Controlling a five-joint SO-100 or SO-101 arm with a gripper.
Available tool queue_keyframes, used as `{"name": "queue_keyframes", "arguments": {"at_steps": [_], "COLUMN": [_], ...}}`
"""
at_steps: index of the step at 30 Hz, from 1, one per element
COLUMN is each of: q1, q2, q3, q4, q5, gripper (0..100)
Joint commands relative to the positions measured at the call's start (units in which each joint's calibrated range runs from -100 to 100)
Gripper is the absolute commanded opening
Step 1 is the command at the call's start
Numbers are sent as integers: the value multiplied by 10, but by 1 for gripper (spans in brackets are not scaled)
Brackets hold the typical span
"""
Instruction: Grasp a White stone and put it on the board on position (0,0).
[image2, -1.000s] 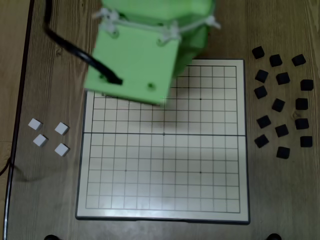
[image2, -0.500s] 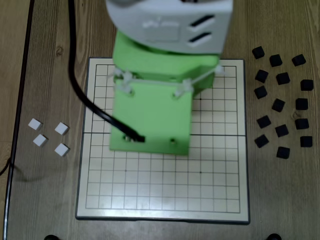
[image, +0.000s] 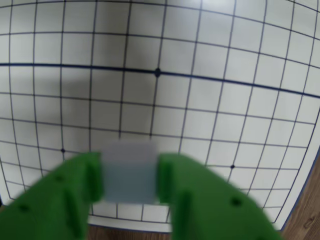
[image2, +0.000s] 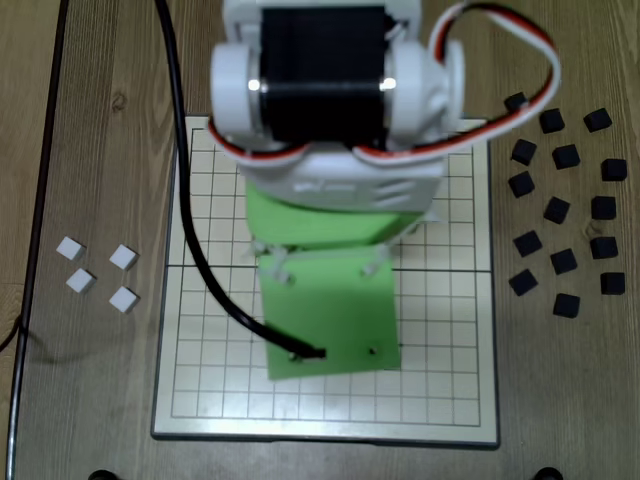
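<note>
In the wrist view my gripper is shut on a White stone, a pale square tile held between the two green fingers. It hangs above the cream board, nearer the camera than position (0,0), the dark dot on the middle seam. In the fixed view the green and white arm covers the middle of the board, hiding the gripper tips, the held stone and the central dot. Several more white stones lie on the table left of the board.
A scatter of black tiles lies on the wooden table right of the board. A black cable runs from the top down over the board's left part to the gripper. A dark table edge runs down the left.
The arm has swung from the board's upper left down toward its centre in the fixed view. The loose white and black tiles have not moved.
</note>
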Motion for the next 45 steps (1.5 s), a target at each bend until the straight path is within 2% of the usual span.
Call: {"name": "queue_keyframes", "arguments": {"at_steps": [1,45], "q1": [4,19], "q2": [-16,-8], "q3": [10,181], "q4": [-32,-181], "q5": [4,-8], "gripper": [6,6]}}
